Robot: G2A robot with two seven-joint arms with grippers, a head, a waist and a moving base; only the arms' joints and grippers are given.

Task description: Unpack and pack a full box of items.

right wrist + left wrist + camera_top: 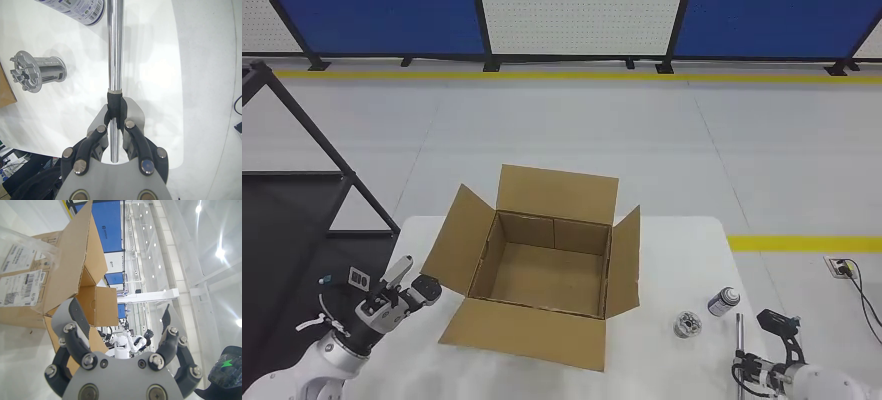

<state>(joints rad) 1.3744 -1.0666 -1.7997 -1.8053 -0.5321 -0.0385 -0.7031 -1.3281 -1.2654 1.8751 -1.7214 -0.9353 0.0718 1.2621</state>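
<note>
In the top view the cardboard box (547, 268) is sitting open in the middle of the table (672, 250), flaps spread and the visible part of its floor bare, while a spray can (724, 300), a metal part (687, 324) and a rod (738, 332) are lying out to one side. The left gripper (414, 281) is hovering near the opposite flap. In the left wrist view its fingers are spread wide, holding nothing. In the right wrist view the right gripper (114, 110) is pinching the rod's taped band. Unpacking looks almost finished; the rod is being laid on the table beside the can and the metal part, calling for letting go of it.
</note>
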